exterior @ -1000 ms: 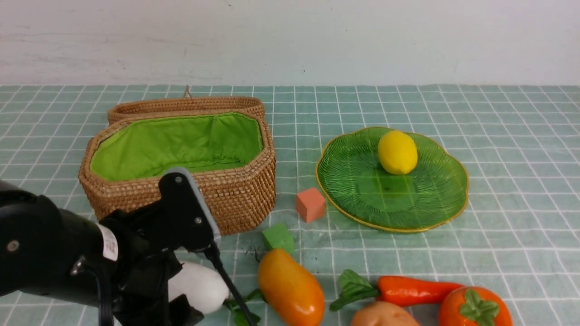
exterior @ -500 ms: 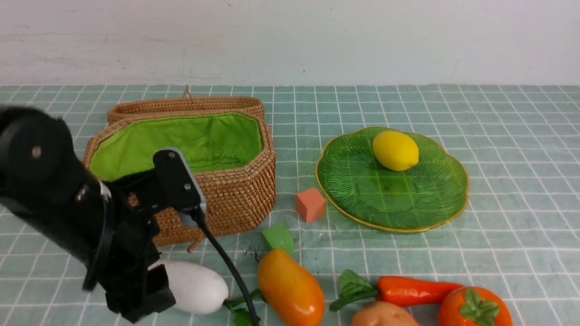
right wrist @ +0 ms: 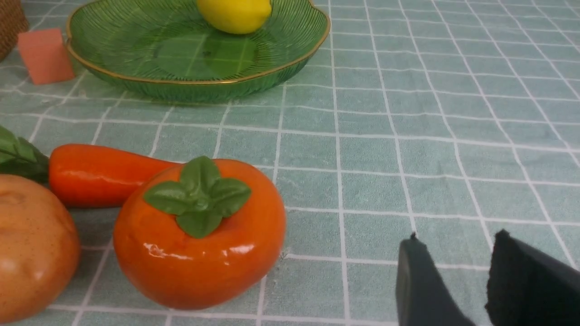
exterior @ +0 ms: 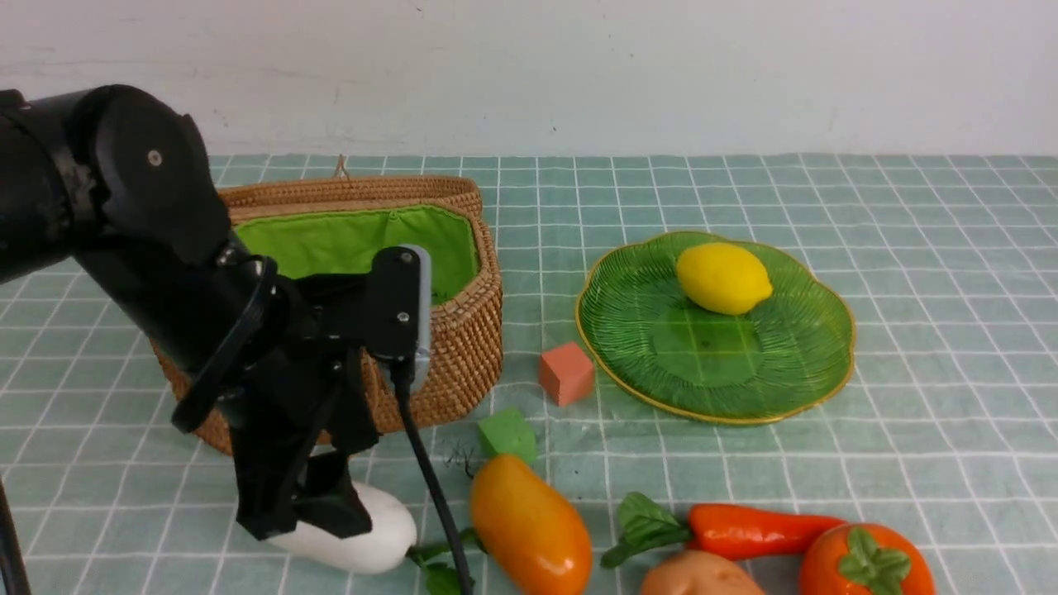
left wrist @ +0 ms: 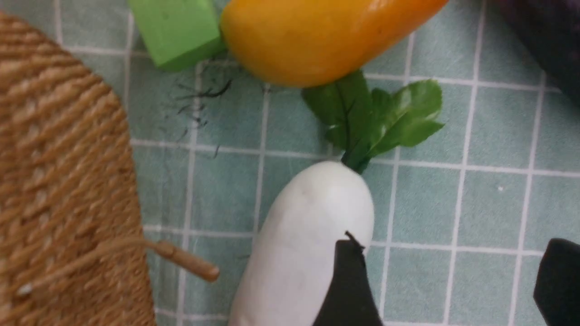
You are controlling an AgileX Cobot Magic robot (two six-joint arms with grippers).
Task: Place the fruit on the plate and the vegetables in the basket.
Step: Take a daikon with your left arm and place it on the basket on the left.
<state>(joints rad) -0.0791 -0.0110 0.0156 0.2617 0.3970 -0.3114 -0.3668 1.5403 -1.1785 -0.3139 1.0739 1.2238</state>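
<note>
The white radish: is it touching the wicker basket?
Apart. The left wrist view shows a strip of tablecloth between the radish and the basket; even the basket's toggle stops short.

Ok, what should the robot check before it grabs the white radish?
1. Left gripper open: ok.
2. Radish centred between its fingers: not ok, one finger covers it.
3. Basket open: ok.
4. Mango clear of the leaves: cannot tell, they overlap in the wrist view.
5. Right gripper empty: ok.
</note>
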